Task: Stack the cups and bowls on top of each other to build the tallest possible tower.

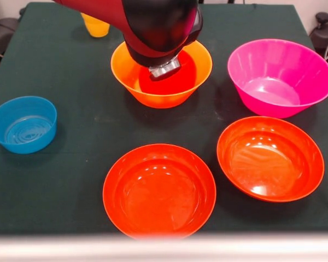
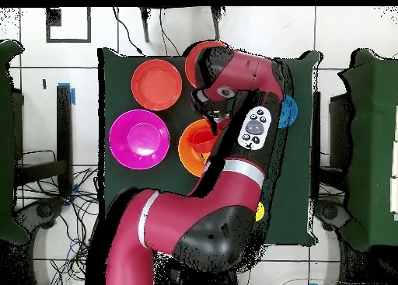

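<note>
The large orange bowl [image 1: 126,76] stands at the far middle of the table, also in the overhead view [image 2: 186,150]. A smaller red-orange vessel [image 1: 183,76] sits inside it; I cannot tell whether it is a bowl or a cup. My gripper [image 1: 164,70] hangs low over the orange bowl, right at the red-orange vessel, and shows in the overhead view [image 2: 206,125]. The arm hides its tips. The magenta bowl [image 1: 280,76], two wide red-orange bowls [image 1: 159,190] [image 1: 270,158] and the small blue bowl [image 1: 23,124] stand apart. Nothing else is stacked.
A yellow cup [image 1: 95,25] stands at the table's far edge near the robot, also in the overhead view [image 2: 260,212]. In the overhead view the arm covers part of one red-orange bowl [image 2: 194,58]. The table's front edge [image 1: 164,234] lies just below the nearest bowl.
</note>
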Controlling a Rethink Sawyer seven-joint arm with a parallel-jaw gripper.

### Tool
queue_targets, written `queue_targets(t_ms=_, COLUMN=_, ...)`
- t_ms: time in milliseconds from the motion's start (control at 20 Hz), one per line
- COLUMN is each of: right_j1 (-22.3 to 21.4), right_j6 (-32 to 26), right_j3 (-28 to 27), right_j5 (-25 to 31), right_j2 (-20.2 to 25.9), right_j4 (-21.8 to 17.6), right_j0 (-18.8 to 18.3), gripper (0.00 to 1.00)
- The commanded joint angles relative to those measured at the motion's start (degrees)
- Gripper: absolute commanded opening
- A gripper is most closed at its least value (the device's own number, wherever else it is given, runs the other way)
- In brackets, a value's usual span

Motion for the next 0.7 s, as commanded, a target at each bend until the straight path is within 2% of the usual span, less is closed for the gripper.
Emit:
queue_targets(t_ms=50, right_j1=-1.96, right_j6=-6.65, right_j3=-3.87, right_j5=9.45, right_j2=2.52, right_j4=-4.36, right_j0=-1.83, gripper=0.00)
queue_targets(t_ms=450, right_j1=-2.79, right_j6=-7.56, right_j3=-6.16, right_j5=13.92, right_j2=2.47, right_j4=-4.29, right_j0=-2.91, gripper=0.00)
queue_targets(t_ms=550, right_j1=-2.79, right_j6=-7.27, right_j3=-6.12, right_j5=13.22, right_j2=2.66, right_j4=-4.31, right_j0=-3.01, gripper=0.00)
queue_targets(t_ms=700, right_j1=-3.71, right_j6=-5.53, right_j3=-2.74, right_j5=8.67, right_j2=3.57, right_j4=-3.98, right_j0=-2.01, gripper=0.00)
